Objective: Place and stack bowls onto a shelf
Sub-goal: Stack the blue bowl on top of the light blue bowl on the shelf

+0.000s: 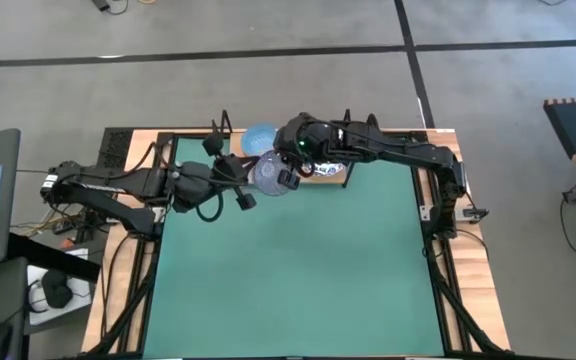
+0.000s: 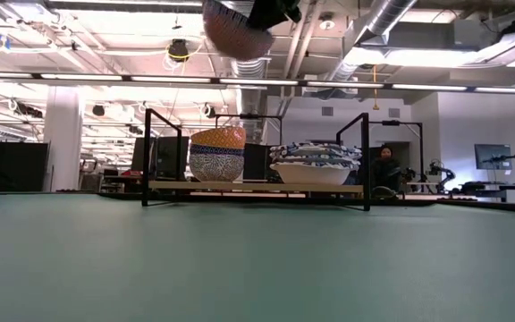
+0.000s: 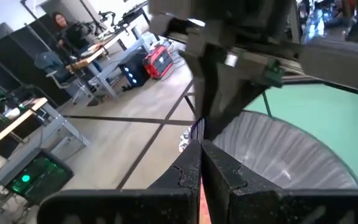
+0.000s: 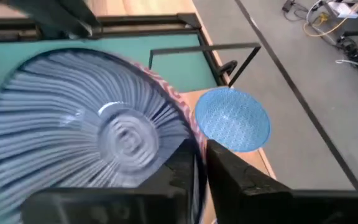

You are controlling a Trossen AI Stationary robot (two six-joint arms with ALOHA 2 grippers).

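Both grippers, left and right, pinched on patterned bowl high above mat; blue bowl and white bowls on shelf beyond.

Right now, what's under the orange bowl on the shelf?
Under the orange bowl sits a blue patterned bowl, resting on the shelf. Its inside is covered, so anything nested there can't be seen.

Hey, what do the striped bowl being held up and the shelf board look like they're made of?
The striped bowl looks like glazed ceramic: glossy highlights sit on its painted grey-blue rays. Both the right gripper and the left gripper pinch its rim. The shelf board looks like pale unfinished wood, with thin black metal wire uprights.
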